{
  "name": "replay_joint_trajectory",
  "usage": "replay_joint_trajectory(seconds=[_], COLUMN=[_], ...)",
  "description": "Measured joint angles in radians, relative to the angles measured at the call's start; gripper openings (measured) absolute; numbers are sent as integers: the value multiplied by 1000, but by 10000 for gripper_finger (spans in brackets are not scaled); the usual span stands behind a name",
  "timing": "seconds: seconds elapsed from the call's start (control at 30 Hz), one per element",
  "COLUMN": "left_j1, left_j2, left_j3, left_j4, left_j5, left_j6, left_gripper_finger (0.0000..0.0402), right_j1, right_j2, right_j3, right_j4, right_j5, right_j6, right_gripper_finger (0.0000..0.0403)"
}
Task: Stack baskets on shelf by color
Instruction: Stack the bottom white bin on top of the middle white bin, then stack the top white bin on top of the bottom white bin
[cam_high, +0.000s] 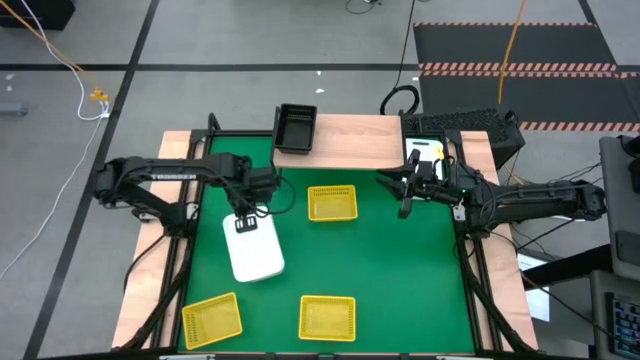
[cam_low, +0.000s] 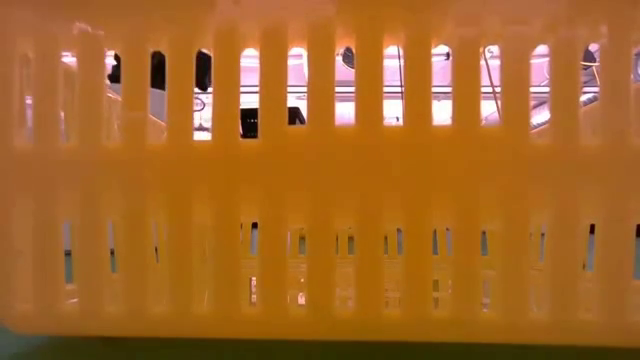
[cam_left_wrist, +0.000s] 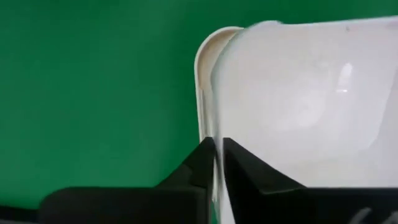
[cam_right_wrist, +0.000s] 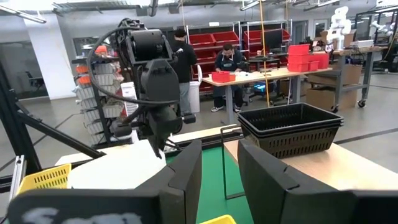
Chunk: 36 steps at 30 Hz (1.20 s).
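Note:
My left gripper (cam_high: 243, 218) is shut on the far end of a white basket (cam_high: 256, 250) at the green mat's left middle. The basket also shows in the left wrist view (cam_left_wrist: 298, 99) and in the right wrist view (cam_right_wrist: 112, 169). Three yellow baskets rest on the mat: one at the middle (cam_high: 332, 203) and two near the front edge (cam_high: 212, 318) (cam_high: 327, 318). The last fills the low view (cam_low: 320, 200). Black baskets (cam_high: 296, 127) (cam_right_wrist: 289, 127) sit stacked on the light wood shelf (cam_high: 355, 135) at the far edge. My right gripper (cam_high: 404, 207) (cam_right_wrist: 219, 165) is open and empty at the right. My left gripper pinches the white basket's short end wall (cam_left_wrist: 214, 127), near one rounded corner. One finger (cam_left_wrist: 199, 168) is outside and one finger (cam_left_wrist: 249, 171) is inside. The fingers come from above, pointing down. I cannot tell whether the basket's near end rests on the mat.
Black frame rails run along the mat's left and right sides. A dark box with a yellow-and-white item (cam_high: 425, 150) stands at the far right. Bare green mat (cam_high: 390, 270) lies between the baskets. People and workbenches show in the room beyond the table.

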Motion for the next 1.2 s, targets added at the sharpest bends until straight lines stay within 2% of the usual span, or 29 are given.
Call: replay_joint_trajectory(seconds=[0.17,0.27,0.33,0.4,0.47,0.5,0.67,0.77,0.83,0.93,1.03,1.13,1.2], left_j1=[-3,-3,-3,-3,-8,-17,-104,-209,-311,-466,-580,-656,-691], left_j2=[2,2,1,1,-7,-17,-89,-162,-210,-247,-244,-199,-161], left_j3=[0,0,0,0,0,0,0,-5,-35,-110,-209,-296,-329], left_j4=[4,-32,-78,-87,-73,-57,31,63,133,293,536,805,912], left_j5=[-3,-85,-163,-203,-208,-210,-212,-293,-377,-444,-439,-389,-359], left_j6=[101,114,85,21,-60,-100,-251,-432,-558,-670,-720,-739,-735], left_gripper_finger=[93,130,149,161,163,163,141,123,111,95,81,64,50], right_j1=[0,0,0,-1,-6,-13,-32,-32,-36,-43,-38,-24,-13], right_j2=[0,0,0,0,1,0,0,0,-1,0,-1,-1,-1], right_j3=[0,0,1,1,1,2,28,28,28,28,28,27,27], right_j4=[-4,-23,-87,-203,-321,-379,-587,-713,-796,-907,-963,-968,-950], right_j5=[0,20,97,220,314,322,306,288,288,286,284,286,286], right_j6=[-1,-2,-23,-35,-26,-8,104,163,193,245,299,331,332], right_gripper_finger=[100,100,100,100,100,100,100,100,100,100,100,100,100])
